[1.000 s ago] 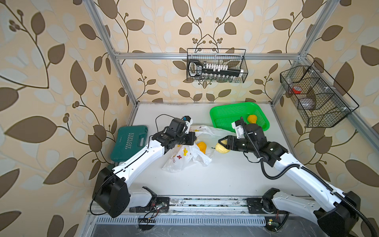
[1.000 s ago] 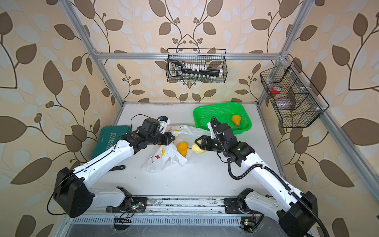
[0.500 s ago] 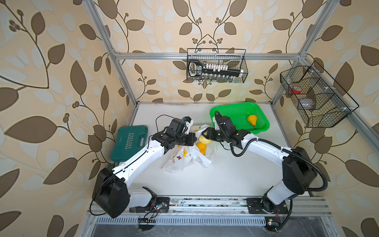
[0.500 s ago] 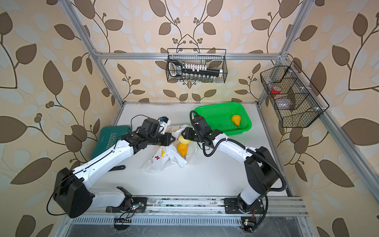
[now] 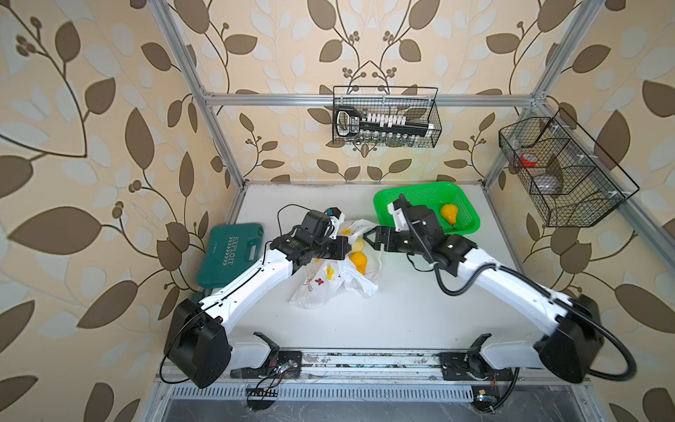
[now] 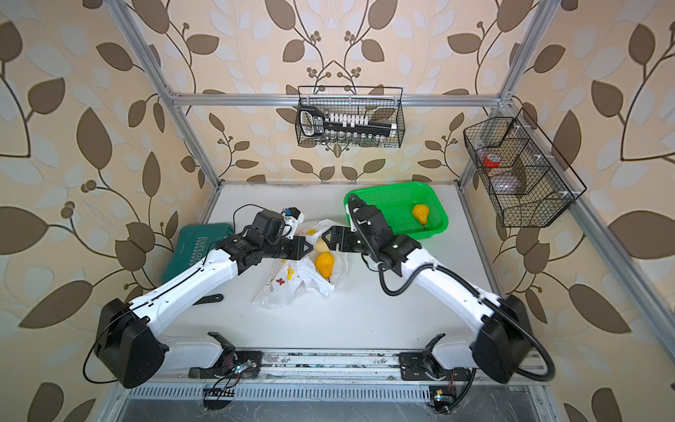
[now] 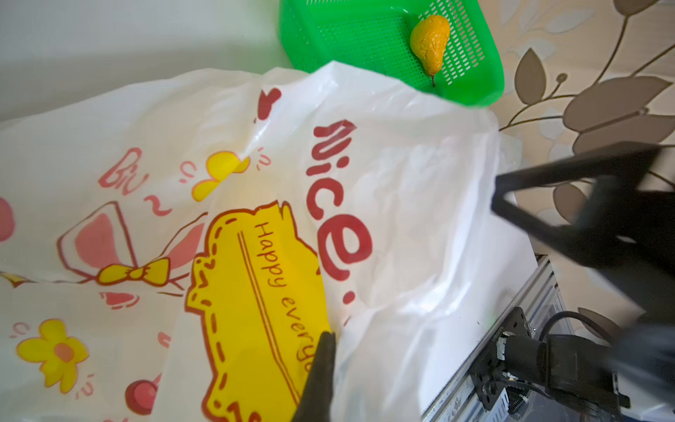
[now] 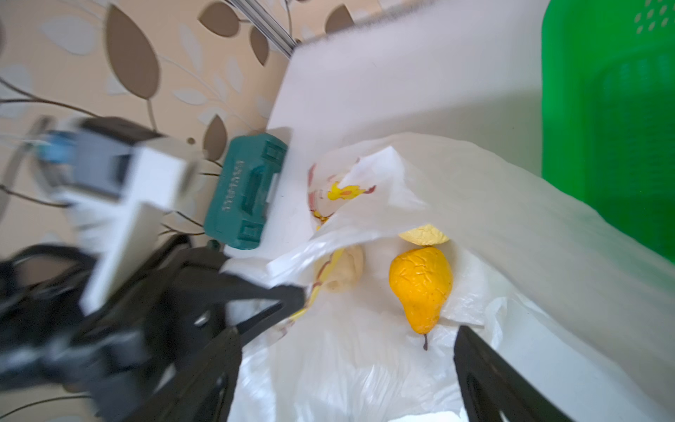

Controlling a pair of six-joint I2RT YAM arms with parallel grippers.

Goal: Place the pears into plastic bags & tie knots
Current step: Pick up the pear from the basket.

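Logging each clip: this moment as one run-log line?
left gripper: shut on bag | right gripper: open, empty | bag: three pears | green basket: one pear

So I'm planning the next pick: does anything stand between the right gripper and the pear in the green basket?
Only the wall of the green basket. The pear lies alone inside, uncovered. The right gripper, jaws open, is at the plastic bag, outside that wall. It likely must lift over it.

The workspace is enclosed by beige wallpapered walls (image 5: 91, 164) printed with large brown and pale leaves, and is framed by silver aluminium profiles (image 5: 274, 99). A flat white tabletop (image 5: 401, 314) is lit softly and evenly. A black wire basket (image 5: 434, 122) is hung on the back wall, and a divided black wire rack (image 5: 584, 204) is mounted on a side wall
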